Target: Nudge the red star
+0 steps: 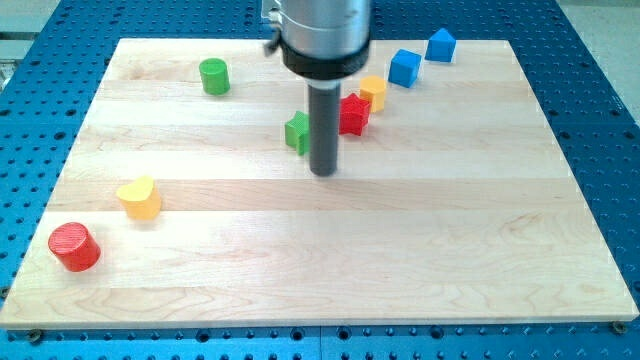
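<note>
The red star lies on the wooden board a little right of centre, toward the view's top. My tip rests on the board just below and left of the star, and the rod hides the star's left edge. A green block sits right against the rod's left side, partly hidden. A yellow block touches the star's upper right.
Two blue blocks stand at the view's top right. A green cylinder is at the top left. A yellow heart-like block and a red cylinder lie at the lower left.
</note>
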